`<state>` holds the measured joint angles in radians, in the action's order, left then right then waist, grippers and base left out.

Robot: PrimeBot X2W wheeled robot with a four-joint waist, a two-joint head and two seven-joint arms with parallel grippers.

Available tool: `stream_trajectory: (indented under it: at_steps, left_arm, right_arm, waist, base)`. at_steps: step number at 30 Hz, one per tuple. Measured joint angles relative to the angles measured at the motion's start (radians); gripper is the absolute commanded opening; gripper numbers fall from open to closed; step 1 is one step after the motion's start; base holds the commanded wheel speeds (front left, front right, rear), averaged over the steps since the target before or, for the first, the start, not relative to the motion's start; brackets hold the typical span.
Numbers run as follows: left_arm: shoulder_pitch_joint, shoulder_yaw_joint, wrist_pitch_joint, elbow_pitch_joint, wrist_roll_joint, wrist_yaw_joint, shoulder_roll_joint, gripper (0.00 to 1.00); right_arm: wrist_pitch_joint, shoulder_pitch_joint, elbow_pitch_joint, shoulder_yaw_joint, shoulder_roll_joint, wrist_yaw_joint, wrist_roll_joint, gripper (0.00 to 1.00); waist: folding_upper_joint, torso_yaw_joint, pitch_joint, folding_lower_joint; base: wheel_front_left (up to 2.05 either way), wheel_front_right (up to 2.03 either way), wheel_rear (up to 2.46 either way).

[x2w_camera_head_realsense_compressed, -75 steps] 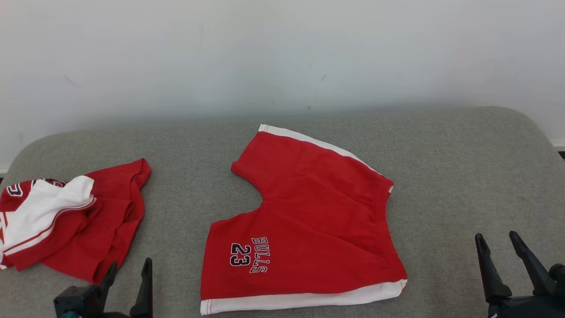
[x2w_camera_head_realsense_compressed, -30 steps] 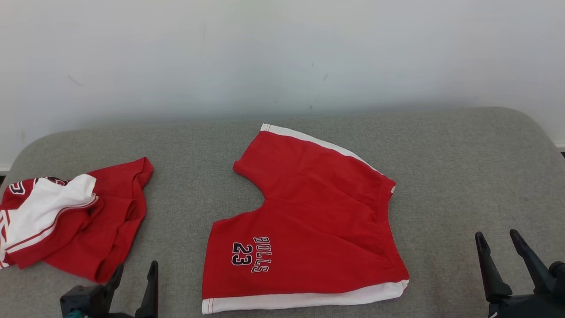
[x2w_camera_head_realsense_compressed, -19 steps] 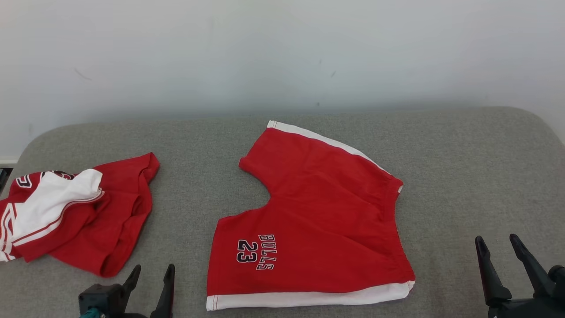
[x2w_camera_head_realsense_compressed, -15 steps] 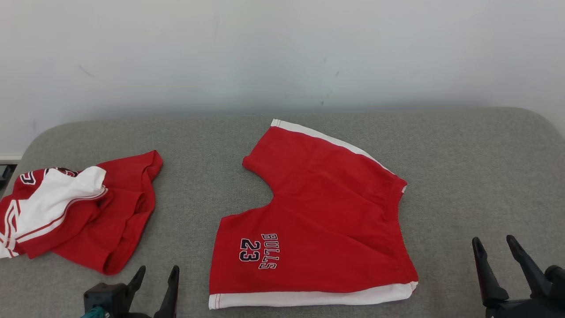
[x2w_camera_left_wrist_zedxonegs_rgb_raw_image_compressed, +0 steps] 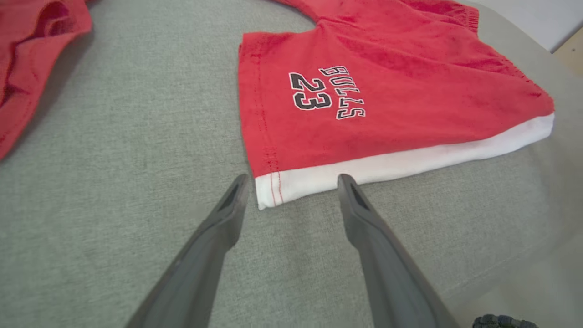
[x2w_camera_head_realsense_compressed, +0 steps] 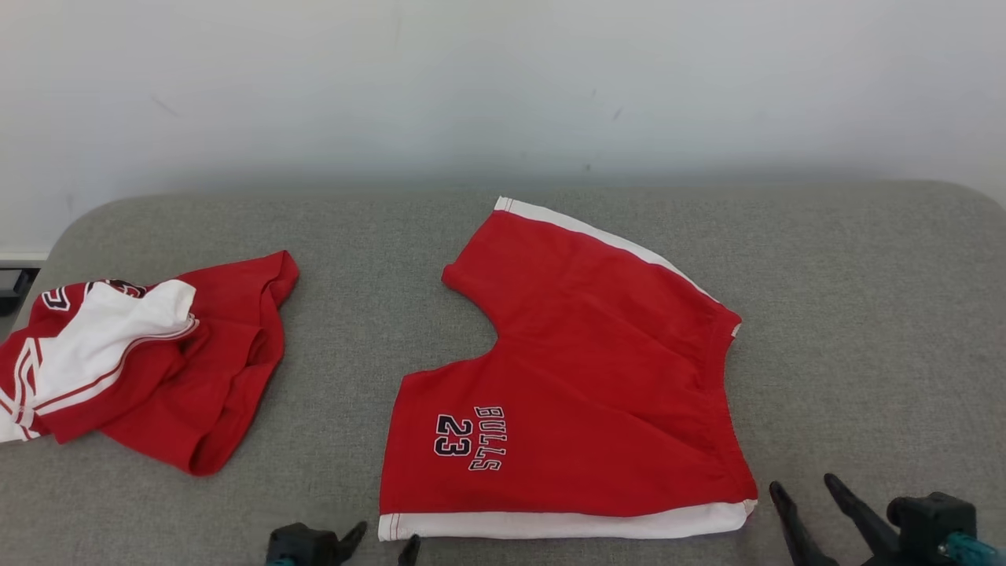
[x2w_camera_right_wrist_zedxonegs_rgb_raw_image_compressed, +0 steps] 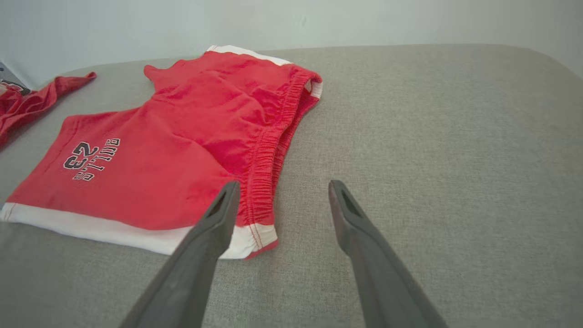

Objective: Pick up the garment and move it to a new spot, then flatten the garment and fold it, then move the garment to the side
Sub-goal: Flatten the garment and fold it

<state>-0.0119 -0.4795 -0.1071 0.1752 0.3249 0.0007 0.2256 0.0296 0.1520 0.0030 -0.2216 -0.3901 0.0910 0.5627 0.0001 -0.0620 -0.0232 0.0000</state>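
Observation:
The garment, a pair of red shorts (x2w_camera_head_realsense_compressed: 581, 393) with white side stripes and "BULLS 23" on one leg, lies flat in the middle of the grey padded surface (x2w_camera_head_realsense_compressed: 864, 314). My left gripper (x2w_camera_head_realsense_compressed: 385, 538) stands open at the shorts' near left corner. In the left wrist view the left gripper (x2w_camera_left_wrist_zedxonegs_rgb_raw_image_compressed: 294, 182) has its fingertips on either side of the white hem of the shorts (x2w_camera_left_wrist_zedxonegs_rgb_raw_image_compressed: 387, 91). My right gripper (x2w_camera_head_realsense_compressed: 802, 486) is open just beyond the near right corner. In the right wrist view the right gripper (x2w_camera_right_wrist_zedxonegs_rgb_raw_image_compressed: 283, 184) hovers by the elastic waistband of the shorts (x2w_camera_right_wrist_zedxonegs_rgb_raw_image_compressed: 182, 150), holding nothing.
A crumpled red and white jersey (x2w_camera_head_realsense_compressed: 157, 362) lies at the left of the surface, also seen as the jersey (x2w_camera_left_wrist_zedxonegs_rgb_raw_image_compressed: 27, 54) in the left wrist view. A pale wall (x2w_camera_head_realsense_compressed: 471, 79) runs behind. Bare grey surface stretches to the right of the shorts.
The head camera has shifted, so everything sits further right and higher. My left gripper has come right to the shorts' near left corner. My right gripper has come left toward the near right corner.

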Motion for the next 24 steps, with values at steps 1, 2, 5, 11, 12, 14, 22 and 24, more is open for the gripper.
stream_trajectory:
  at_steps: [1, 2, 5, 11, 12, 14, 22, 24]
  left_arm:
    - [-0.003, -0.013, -0.006, 0.011, 0.000, -0.003, -0.006, 1.00]
    - [-0.010, -0.024, -0.013, 0.024, -0.002, -0.011, -0.009, 1.00]
    - [-0.039, -0.027, -0.026, 0.068, -0.010, -0.018, -0.009, 1.00]
    - [-0.091, -0.042, -0.047, 0.151, -0.035, -0.028, -0.018, 1.00]
    - [-0.099, -0.043, -0.052, 0.165, -0.035, -0.029, -0.023, 1.00]
    - [-0.111, -0.044, -0.054, 0.192, -0.034, -0.037, -0.035, 1.00]
    - [-0.160, -0.048, -0.059, 0.307, -0.028, -0.048, -0.067, 1.00]
    - [-0.180, -0.053, -0.058, 0.327, -0.028, -0.055, -0.071, 0.80]
  right_arm:
    - [-0.012, 0.000, 0.008, -0.009, 0.000, -0.005, 0.000, 1.00]
    - [-0.025, -0.005, 0.021, -0.020, 0.002, -0.008, 0.000, 1.00]
    - [-0.064, -0.044, 0.060, -0.063, 0.002, -0.024, -0.004, 1.00]
    - [-0.115, -0.106, 0.155, -0.112, 0.000, -0.049, -0.033, 1.00]
    - [-0.124, -0.109, 0.169, -0.119, 0.003, -0.054, -0.033, 1.00]
    - [-0.134, -0.121, 0.196, -0.131, 0.013, -0.058, -0.033, 1.00]
    - [-0.145, -0.181, 0.298, -0.173, 0.052, -0.082, -0.042, 1.00]
    - [-0.146, -0.192, 0.317, -0.180, 0.055, -0.084, -0.052, 1.00]
  waist:
    - [0.0000, -0.001, -0.004, 0.0000]
    - [-0.0001, -0.002, -0.007, 0.0000]
    - [0.0000, -0.004, -0.016, 0.0000]
    - [0.0000, -0.002, -0.027, 0.0001]
    - [0.0000, -0.003, -0.028, 0.0000]
    - [0.0000, -0.005, -0.030, 0.0001]
    - [0.0000, -0.011, -0.028, 0.0001]
    - [0.0000, -0.011, -0.027, 0.0000]
  base:
    - [0.00, 0.00, 0.00]
    - [0.00, 0.00, 0.00]
    - [0.00, 0.00, 0.00]
    - [0.00, 0.00, 0.00]
    - [0.00, 0.00, 0.00]
    - [0.00, 0.00, 0.00]
    - [0.00, 0.00, 0.00]
    - [0.00, 0.00, 0.00]
